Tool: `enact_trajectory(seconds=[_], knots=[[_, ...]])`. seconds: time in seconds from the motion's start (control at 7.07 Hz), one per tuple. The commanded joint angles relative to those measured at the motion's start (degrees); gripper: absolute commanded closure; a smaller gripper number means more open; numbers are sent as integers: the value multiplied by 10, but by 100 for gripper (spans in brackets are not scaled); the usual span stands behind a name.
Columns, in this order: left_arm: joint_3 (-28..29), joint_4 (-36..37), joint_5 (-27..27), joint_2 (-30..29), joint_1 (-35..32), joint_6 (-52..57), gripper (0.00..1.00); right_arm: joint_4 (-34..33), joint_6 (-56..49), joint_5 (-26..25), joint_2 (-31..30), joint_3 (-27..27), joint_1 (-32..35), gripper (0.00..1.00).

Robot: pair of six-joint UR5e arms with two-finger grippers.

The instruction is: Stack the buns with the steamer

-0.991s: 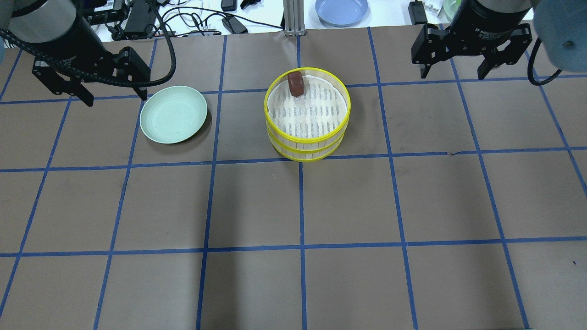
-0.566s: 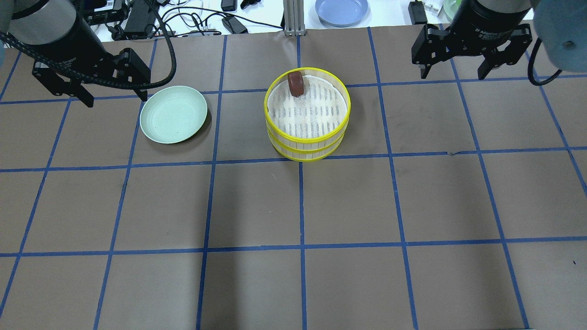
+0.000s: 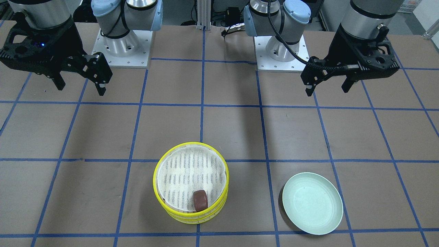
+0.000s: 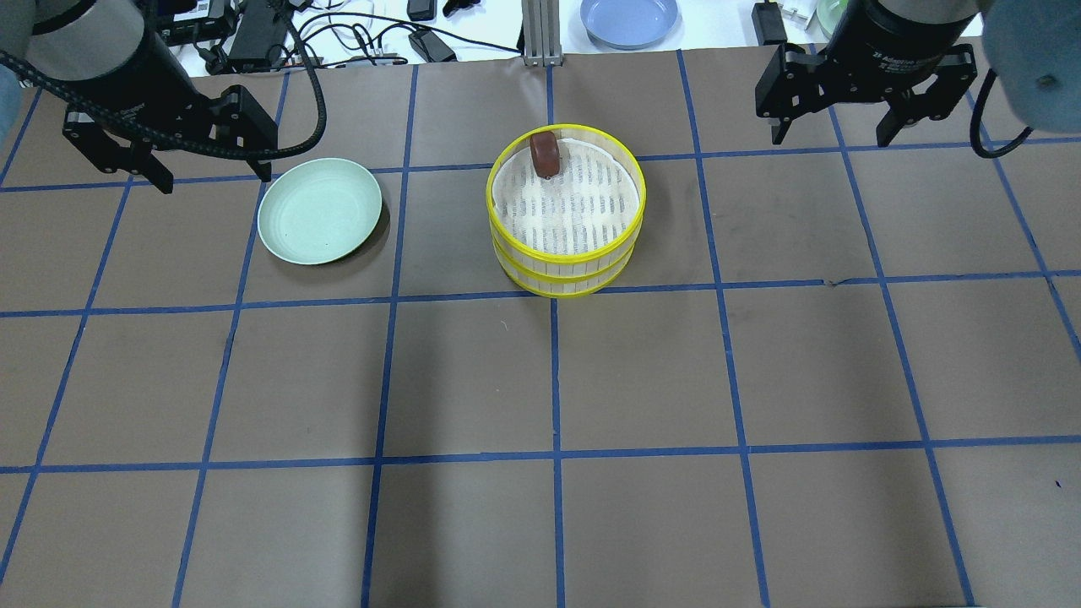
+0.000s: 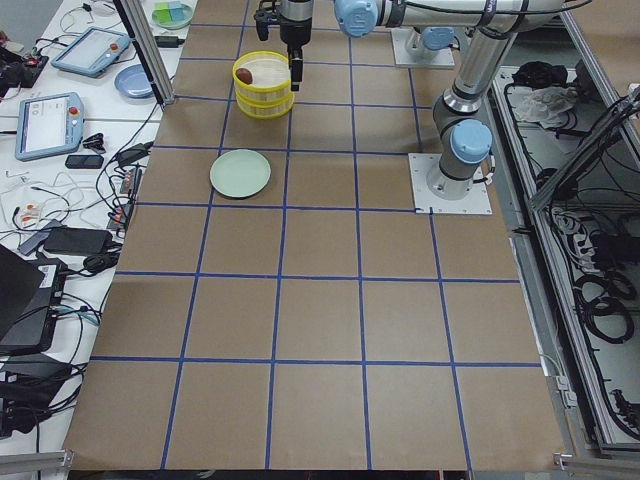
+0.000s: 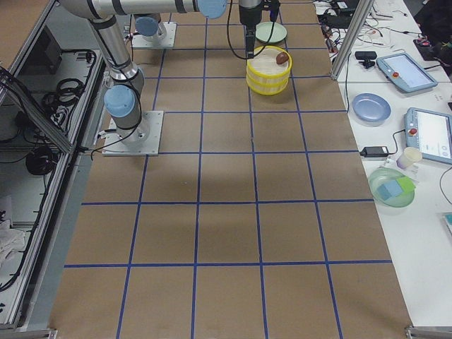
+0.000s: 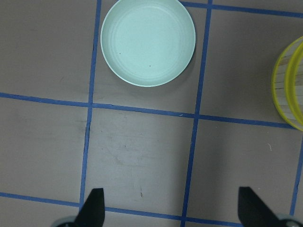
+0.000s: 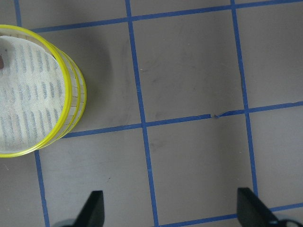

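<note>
both arms held high and back from the work; stack apparently complete. your left gripper (image 4: 211, 177) hangs with its jaws spread wide and nothing between them. the right gripper (image 4: 832, 137) is likewise spread and empty, as both wrist views confirm.

the steamer (image 4: 564, 274) stands between the two grippers, forward of both and well apart from each, with its two yellow-rimmed tiers seated one upon the other. the dark bun (image 4: 545, 154) sits in the upper tier, apparently on its edge, touching the wall on the side farthest from the grippers. a puck shape standing on edge needs that wall to lean on.

the pale bun shows in no view, so you cannot tell where it is. the lower tier, hidden under the upper liner, is the likely place.

the mint plate (image 4: 319, 211) carries nothing and lies just forward of the left gripper, between it and the steamer.

judged from this layout, the grippers are held clear so that nothing disturbs the stack, and little or nothing seems left for you to do.
</note>
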Motion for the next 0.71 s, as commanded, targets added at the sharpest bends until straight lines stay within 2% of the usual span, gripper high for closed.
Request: enact_trajectory(seconds=[0.0, 0.14, 0.42, 0.57], knots=[[-1, 19, -7, -3, 1, 16, 0, -1, 0, 1, 0, 0, 0, 0], [-3, 73, -6, -6, 1, 68, 0, -1, 1, 1, 0, 0, 0, 0], [-5, 27, 0, -10, -2, 71, 0, -1, 0, 0, 0, 0, 0, 0], [-3, 30, -1, -10, -2, 70, 0, -2, 0, 1, -1, 0, 0, 0]])
